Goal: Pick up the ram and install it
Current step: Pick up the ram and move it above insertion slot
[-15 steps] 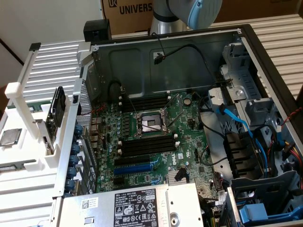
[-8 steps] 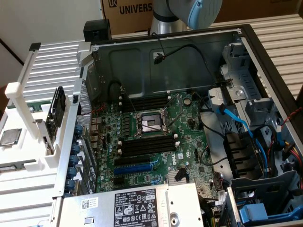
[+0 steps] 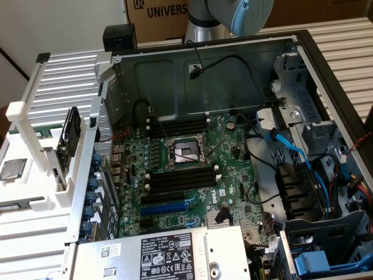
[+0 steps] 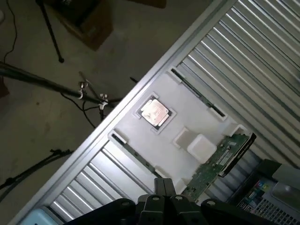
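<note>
1. My arm (image 3: 233,14) shows at the top centre of the exterior view, its blue-grey joint behind the open computer case (image 3: 163,76) and well above the motherboard (image 3: 230,175).
2. My gripper (image 4: 164,182) hangs over the slatted table (image 4: 262,56), facing down on the white fixture (image 4: 187,117). Its fingers are pressed together with nothing between them.
3. The ram (image 4: 211,169), 2 thin sticks, lies along opposite sides of the fixture, untouched by my gripper.
4. 1 processor chip (image 4: 155,113) sits mid-fixture.
</note>
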